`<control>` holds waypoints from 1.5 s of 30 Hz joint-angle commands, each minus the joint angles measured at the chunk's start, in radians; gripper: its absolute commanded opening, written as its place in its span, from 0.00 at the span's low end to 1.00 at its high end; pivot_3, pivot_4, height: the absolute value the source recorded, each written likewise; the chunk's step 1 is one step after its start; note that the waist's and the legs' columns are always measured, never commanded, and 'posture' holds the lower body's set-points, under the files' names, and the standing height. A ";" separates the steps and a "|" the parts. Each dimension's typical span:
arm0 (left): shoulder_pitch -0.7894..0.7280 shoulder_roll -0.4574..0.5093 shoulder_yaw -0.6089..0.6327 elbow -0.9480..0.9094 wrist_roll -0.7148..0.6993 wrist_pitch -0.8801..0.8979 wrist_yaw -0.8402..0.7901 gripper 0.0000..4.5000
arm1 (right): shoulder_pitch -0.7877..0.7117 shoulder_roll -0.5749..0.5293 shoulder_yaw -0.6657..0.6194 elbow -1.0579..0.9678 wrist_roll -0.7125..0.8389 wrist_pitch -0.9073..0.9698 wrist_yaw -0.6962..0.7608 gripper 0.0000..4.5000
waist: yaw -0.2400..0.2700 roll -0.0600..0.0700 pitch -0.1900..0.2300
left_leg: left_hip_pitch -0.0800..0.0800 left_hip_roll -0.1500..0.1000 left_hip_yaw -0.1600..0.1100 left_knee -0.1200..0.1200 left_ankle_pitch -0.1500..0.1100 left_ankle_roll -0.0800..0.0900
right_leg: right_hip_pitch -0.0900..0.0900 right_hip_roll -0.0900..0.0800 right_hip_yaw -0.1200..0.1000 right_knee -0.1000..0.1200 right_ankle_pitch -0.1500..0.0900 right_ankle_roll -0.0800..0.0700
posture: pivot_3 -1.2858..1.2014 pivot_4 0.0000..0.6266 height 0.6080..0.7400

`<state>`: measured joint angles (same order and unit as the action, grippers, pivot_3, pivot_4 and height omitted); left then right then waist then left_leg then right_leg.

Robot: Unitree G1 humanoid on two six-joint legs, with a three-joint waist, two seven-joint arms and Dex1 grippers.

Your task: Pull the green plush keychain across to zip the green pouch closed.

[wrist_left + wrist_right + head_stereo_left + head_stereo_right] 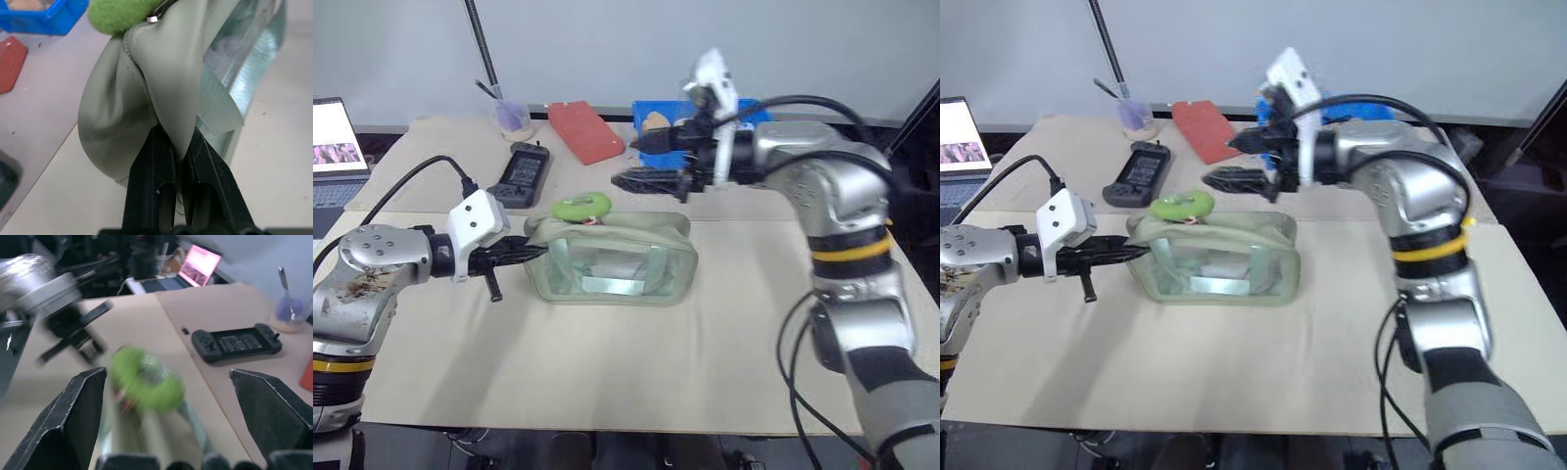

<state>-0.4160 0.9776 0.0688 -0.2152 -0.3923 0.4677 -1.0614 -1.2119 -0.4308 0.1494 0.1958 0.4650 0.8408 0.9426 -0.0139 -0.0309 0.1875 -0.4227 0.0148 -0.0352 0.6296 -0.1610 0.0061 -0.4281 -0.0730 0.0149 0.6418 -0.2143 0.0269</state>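
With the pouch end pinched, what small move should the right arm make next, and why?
Probably lower the open right claw onto the fuzzy lime-green ring keychain and close. The left claw already pinches the pale sage-green fabric pouch at its end, and the right claw hovers empty above it.

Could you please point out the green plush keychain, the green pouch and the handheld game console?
green plush keychain point(581, 207): left eye view, top of the fuzzy ring.
green pouch point(607, 273): left eye view, clear front window.
handheld game console point(521, 172): left eye view, middle of its screen.
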 commanded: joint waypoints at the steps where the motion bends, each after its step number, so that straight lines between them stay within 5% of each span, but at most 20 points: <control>1: -0.012 -0.005 -0.005 0.007 0.012 -0.016 -0.007 0.00 | -0.084 0.068 0.031 0.165 -0.077 -0.055 -0.032 0.99 | 0.002 0.000 0.000 | 0.000 0.000 0.000 0.000 0.000 0.000 | 0.000 0.000 0.000 0.000 0.000 0.000 | 0.52 0.24 1.00; 14: 0.055 -0.002 0.022 -0.061 -0.004 0.014 0.013 0.00 | -0.048 0.137 0.137 0.214 -0.160 -0.042 0.068 0.99 | -0.002 0.000 0.000 | 0.000 0.000 0.000 -0.001 0.000 0.000 | 0.000 0.001 0.000 0.000 0.000 0.001 | 0.52 0.24 1.00; 28: 0.054 -0.004 0.020 -0.048 0.011 0.007 0.016 0.00 | 0.005 0.067 0.020 -0.002 -0.075 0.087 0.077 0.00 | -0.001 0.000 0.000 | 0.000 0.000 0.000 -0.001 0.000 0.000 | 0.000 0.001 0.001 0.000 0.000 0.001 | 0.52 0.24 1.00; 45: 0.029 -0.001 0.007 0.025 0.036 -0.036 0.015 0.00 | 0.179 -0.192 -0.192 -0.234 -0.058 0.198 -0.166 0.00 | 0.000 0.000 0.000 | 0.000 0.000 0.001 -0.002 0.000 0.000 | 0.000 0.000 0.001 -0.001 -0.001 0.002 | 0.52 0.24 1.00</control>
<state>-0.3865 0.9709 0.0845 -0.2009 -0.3792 0.4316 -1.0424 -1.0194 -0.6018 0.0129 0.0060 0.4137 1.0392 0.8096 -0.0140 -0.0309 0.1875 -0.4228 0.0146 -0.0342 0.6281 -0.1610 0.0061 -0.4282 -0.0733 0.0155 0.6405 -0.2153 0.0290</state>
